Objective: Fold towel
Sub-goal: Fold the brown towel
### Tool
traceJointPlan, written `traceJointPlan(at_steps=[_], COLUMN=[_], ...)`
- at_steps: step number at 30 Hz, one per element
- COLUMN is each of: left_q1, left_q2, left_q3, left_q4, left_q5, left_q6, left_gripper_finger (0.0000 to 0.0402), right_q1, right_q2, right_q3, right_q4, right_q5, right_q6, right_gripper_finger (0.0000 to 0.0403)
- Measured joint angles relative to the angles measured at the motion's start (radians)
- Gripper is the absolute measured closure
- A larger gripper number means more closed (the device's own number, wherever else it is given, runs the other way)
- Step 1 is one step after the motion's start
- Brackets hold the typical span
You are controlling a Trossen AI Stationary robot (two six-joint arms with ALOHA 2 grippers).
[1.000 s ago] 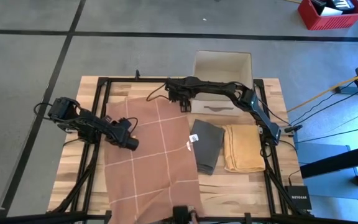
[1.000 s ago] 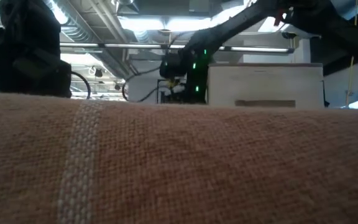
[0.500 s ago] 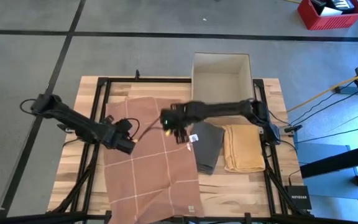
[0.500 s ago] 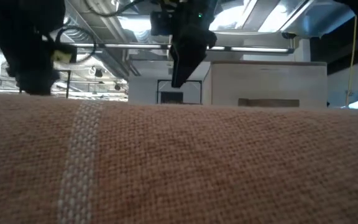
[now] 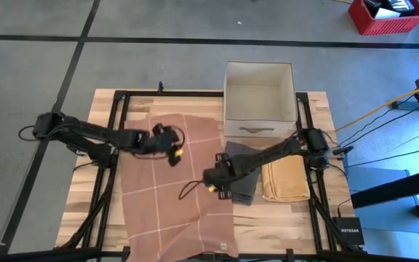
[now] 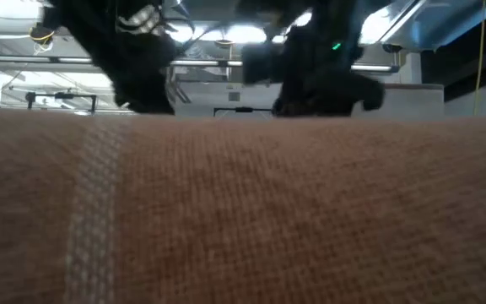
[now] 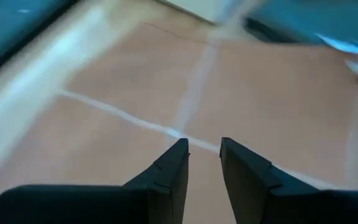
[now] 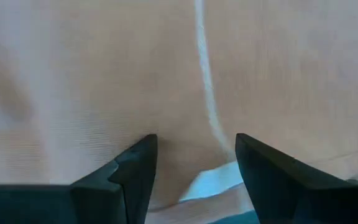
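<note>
The brown towel (image 5: 184, 189), crossed by white grid lines, lies spread flat on the wooden table (image 5: 318, 225). It also fills the foreground of the low view (image 6: 243, 211). My left gripper (image 5: 174, 154) hovers over the towel's far half. In its wrist view the fingers (image 7: 202, 144) stand a little apart over a crossing of white lines, with nothing between them. My right gripper (image 5: 215, 188) hangs open over the towel's right edge. It points steeply down (image 8: 194, 140), just above a white label (image 8: 213, 180).
To the right of the brown towel lie a folded grey towel (image 5: 244, 171) and a folded yellow towel (image 5: 286, 175). A white open box (image 5: 260, 98) stands at the table's far edge. A black frame (image 5: 115, 124) runs along the table's sides.
My right gripper has swept from the towel's far edge, beside the box, toward the near side, and now hangs over the towel's right edge. My left gripper has risen, tipped up from pointing steeply down, and moved right and toward the far edge over the towel.
</note>
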Motion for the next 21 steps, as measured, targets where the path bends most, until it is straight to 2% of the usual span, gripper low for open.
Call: traceJointPlan(at_steps=[4, 6, 10, 16, 21], left_q1=[0.188, 0.289, 0.474, 0.643, 0.69], left_q2=[0.003, 0.003, 0.064, 0.255, 0.449], left_q3=[0.04, 0.054, 0.057, 0.062, 0.109], left_q4=[0.036, 0.09, 0.191, 0.314, 0.388], left_q5=[0.101, 0.216, 0.436, 0.542, 0.607], left_q6=[0.122, 0.163, 0.214, 0.217, 0.215], left_gripper_finger=[0.0302, 0.0286, 0.0246, 0.0214, 0.0217], right_q1=[0.05, 0.055, 0.039, 0.001, -0.003], right_q2=[-0.11, -0.147, -0.155, -0.146, -0.145], right_q3=[-0.102, -0.138, -0.198, -0.259, -0.266], right_q4=[0.172, 0.274, 0.439, 0.602, 0.648], right_q5=[0.086, 0.13, 0.139, 0.128, 0.139], right_q6=[0.018, -0.006, -0.084, -0.06, 0.068], right_gripper_finger=[0.0182, 0.0182, 0.0182, 0.0182, 0.0182])
